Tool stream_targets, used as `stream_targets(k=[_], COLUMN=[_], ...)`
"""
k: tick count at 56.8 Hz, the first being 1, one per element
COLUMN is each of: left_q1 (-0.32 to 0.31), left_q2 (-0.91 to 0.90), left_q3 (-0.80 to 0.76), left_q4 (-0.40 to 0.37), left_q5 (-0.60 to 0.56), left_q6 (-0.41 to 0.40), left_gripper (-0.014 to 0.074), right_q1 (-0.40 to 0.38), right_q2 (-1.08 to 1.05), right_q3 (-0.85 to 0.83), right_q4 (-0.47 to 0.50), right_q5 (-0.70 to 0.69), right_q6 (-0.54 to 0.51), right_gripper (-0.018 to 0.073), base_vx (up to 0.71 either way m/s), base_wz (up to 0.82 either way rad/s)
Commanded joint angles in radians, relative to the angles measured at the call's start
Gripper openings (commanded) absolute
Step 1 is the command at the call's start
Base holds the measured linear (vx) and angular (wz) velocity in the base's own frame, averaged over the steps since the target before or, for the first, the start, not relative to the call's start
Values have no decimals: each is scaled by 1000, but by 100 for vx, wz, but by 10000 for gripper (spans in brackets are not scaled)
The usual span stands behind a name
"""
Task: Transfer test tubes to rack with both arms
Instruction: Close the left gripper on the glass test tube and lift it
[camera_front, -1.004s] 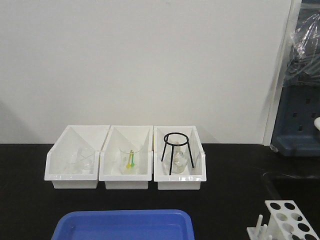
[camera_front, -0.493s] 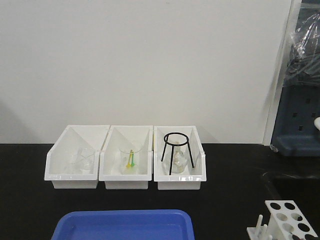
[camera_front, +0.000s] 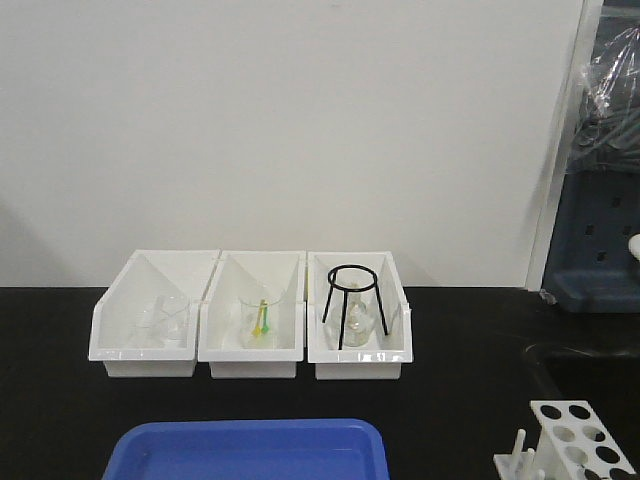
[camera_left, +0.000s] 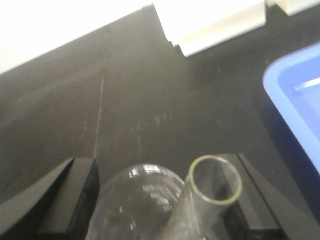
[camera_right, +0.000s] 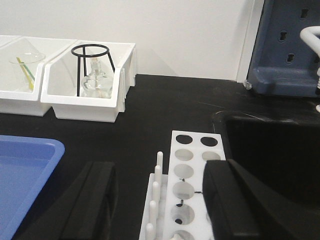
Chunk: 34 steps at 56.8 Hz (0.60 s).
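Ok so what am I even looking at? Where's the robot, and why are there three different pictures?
It is a robot with two arms, each ending in a gripper, a sort of two-fingered hand. One camera looks forward over the black table: it sees three white bins by the wall, a blue tray in front and a corner of the white rack with round holes. No arm shows there. The other two cameras sit on the wrists, so you look along the fingers. The right gripper is open and hangs over the rack. Between the fingers of the left gripper there is a clear glass test tube, mouth towards the camera, beside another rounded piece of glass. Whether it is squeezing them, I cannot tell.
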Motion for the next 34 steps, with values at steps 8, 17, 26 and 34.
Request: stream_targets(k=[8, 17, 26, 34], left_q1=[-3, -3, -3, -3], left_q2=[-15, -15, -14, -14], left_q3=[-33, -32, -32, -32], left_q4=[-6, -6, -6, -6], left_q5=[-42, -2, -8, -13], left_q6=[-13, -13, -13, -13], left_gripper=[578, 571, 494, 382], right_q1=[-2, -2, -2, -2], right_q2=[4, 4, 4, 4], right_q3=[-36, -36, -36, -36], right_q4=[-2, -2, -2, -2], right_q5=[-83, -83, -83, -83], right_q6=[-3, -3, -3, -3], right_gripper=[456, 456, 456, 456], base_vx=[0, 0, 0, 0], base_wz=[0, 0, 0, 0])
